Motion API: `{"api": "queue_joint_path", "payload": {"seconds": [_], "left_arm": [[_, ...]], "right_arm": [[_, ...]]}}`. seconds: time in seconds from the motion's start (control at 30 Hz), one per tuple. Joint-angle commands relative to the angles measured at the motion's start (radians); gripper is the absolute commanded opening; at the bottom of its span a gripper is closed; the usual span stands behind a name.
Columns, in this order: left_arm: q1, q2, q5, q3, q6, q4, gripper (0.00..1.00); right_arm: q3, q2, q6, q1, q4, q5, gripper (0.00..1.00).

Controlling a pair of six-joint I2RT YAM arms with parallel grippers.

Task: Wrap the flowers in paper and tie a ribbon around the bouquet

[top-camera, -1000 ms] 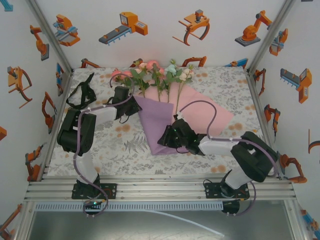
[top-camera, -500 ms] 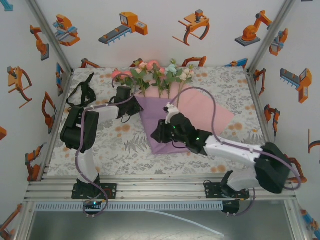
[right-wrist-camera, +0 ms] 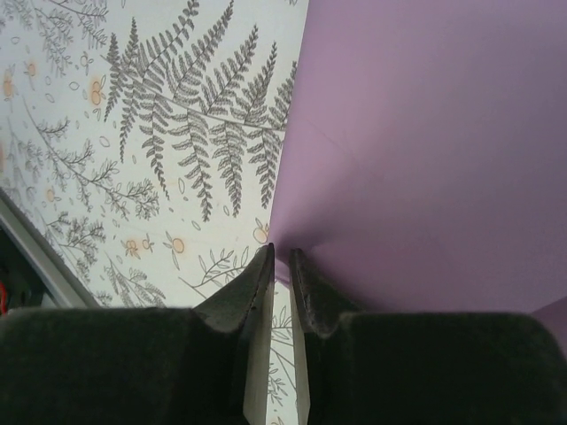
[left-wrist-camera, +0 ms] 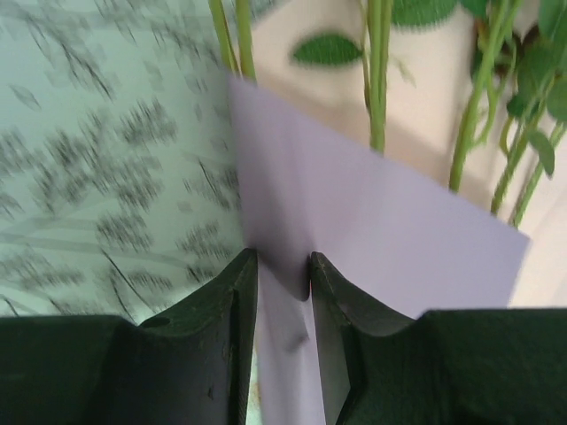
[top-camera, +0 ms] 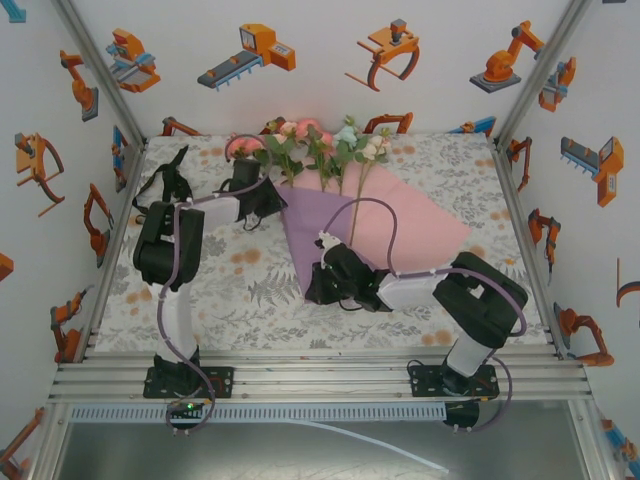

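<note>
While the wrap is only part made, the items stand as follows, nearest first.

Right hand (right-wrist-camera: pixel 282 257): lower centre of the overhead frame, at the near left corner of the paper (top-camera: pixel 318 245). Jaws narrow, almost together, with that corner apparently pinched between them.

Paper: centre of the table (top-camera: pixel 220 290), lying mostly flat. A lilac panel is on the left and a pale pink panel spreads to the right. It is not closed into a cone.

Left hand (left-wrist-camera: pixel 282 261): upper left of centre, at the far left corner of the lilac panel. Jaws part open, with the sheet's edge between them, not yet gripped.

Ribbon (top-camera: pixel 165 185): a black loop at the far left of the table, well apart from the paper and from both hands.

Flowers (top-camera: pixel 320 150): blooms fanned along the far edge. Their stalks run down onto the sheet, some passing under the lilac panel.

Status, by judgement: the flowers are placed and one fold is laid over the stalks. Closing the paper around the stems, gathering the base and all the tying are left to do.
</note>
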Motion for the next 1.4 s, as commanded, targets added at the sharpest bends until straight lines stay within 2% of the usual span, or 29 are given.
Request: {"api": "queue_joint_path", "payload": {"seconds": [0.0, 0.1, 0.2, 0.27, 0.4, 0.43, 0.57, 0.83, 0.97, 1.1, 1.2, 1.3, 1.37], "left_arm": [[0.058, 0.049, 0.022, 0.108, 0.073, -0.090, 0.34], [0.078, 0.003, 0.027, 0.140, 0.108, -0.121, 0.34], [0.076, -0.109, 0.040, 0.072, 0.086, -0.124, 0.33], [0.068, -0.186, 0.044, -0.012, 0.041, -0.111, 0.26], [0.027, -0.303, 0.040, -0.196, -0.041, -0.062, 0.03], [0.013, -0.310, 0.049, -0.221, -0.052, -0.042, 0.00], [-0.027, -0.256, 0.065, -0.230, -0.057, -0.028, 0.00], [-0.028, -0.086, 0.079, -0.145, -0.047, 0.088, 0.00], [-0.025, -0.032, 0.098, -0.113, -0.070, 0.134, 0.00], [-0.024, -0.012, 0.108, -0.101, -0.089, 0.147, 0.00], [-0.023, -0.016, 0.108, -0.102, -0.093, 0.153, 0.00], [-0.019, -0.019, 0.104, -0.099, -0.091, 0.147, 0.00], [-0.016, -0.017, 0.107, -0.098, -0.092, 0.146, 0.00]], "right_arm": [[-0.033, -0.013, 0.039, -0.001, 0.067, -0.025, 0.17], [-0.030, -0.020, 0.038, -0.001, 0.067, -0.026, 0.17], [-0.021, -0.030, 0.042, -0.002, 0.067, -0.025, 0.18], [-0.014, -0.033, 0.046, -0.002, 0.067, -0.024, 0.18], [-0.001, -0.038, 0.051, -0.009, 0.063, -0.027, 0.18], [0.001, -0.040, 0.052, -0.010, 0.062, -0.032, 0.18], [0.009, -0.050, 0.049, -0.016, 0.056, -0.035, 0.18], [-0.008, -0.050, 0.062, -0.021, 0.052, -0.032, 0.18], [0.004, -0.047, 0.055, -0.021, 0.049, -0.096, 0.18], [0.088, -0.054, 0.026, -0.021, 0.026, -0.160, 0.20], [0.171, -0.018, -0.001, -0.033, -0.009, -0.104, 0.21], [0.224, 0.034, 0.032, -0.087, -0.032, -0.055, 0.21], [0.235, 0.069, 0.028, -0.116, -0.015, -0.069, 0.21]]}}
